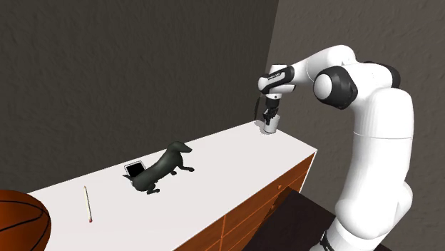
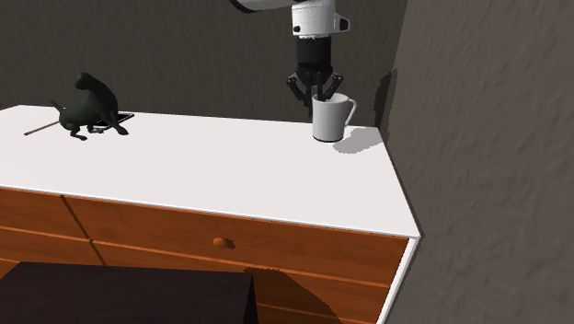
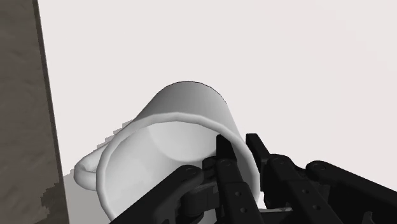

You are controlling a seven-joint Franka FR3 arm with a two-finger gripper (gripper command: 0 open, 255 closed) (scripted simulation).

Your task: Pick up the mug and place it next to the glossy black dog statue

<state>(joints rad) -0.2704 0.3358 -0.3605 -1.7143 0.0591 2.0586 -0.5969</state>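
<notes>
Long white-topped counter [image 2: 230, 175] over orange-brown wooden drawers, butted into a grey wall corner. White arm [image 1: 371, 107] with dark joints reaches over its corner end, wrist pointing straight down.

Orange-brown ball [image 1: 18, 221] at the shoulder view's lower left. Glossy black dog statue [image 1: 162, 167] stands at the counter's other end; a thin pale stick [image 1: 87, 203] with a red tip lies on the top beyond it.

Plain white mug [image 2: 327, 124] with a loop handle [image 2: 350, 109] is by the wall corner, well apart from the dog statue. Base looks clear of the top, shadow set off from it; judged already lifted a little.

All-black gripper [image 2: 320, 92] comes down onto the rim. Wrist view: one of the fingers [image 3: 224, 162] is inside the mug, the other outside, closed to a narrow gap with the mug's wall pinched between them. Contact looks made, as far as that view tells.

Progress: approach and grasp appear done. Left to do: carry along the length of the counter, set down just beside the dog statue, release.

Orientation: the mug is upright, long axis vertical, mouth up. Handle points toward the wall at the second exterior view's right, away from the dog statue. Grip is on the rim at the side away from the handle.
</notes>
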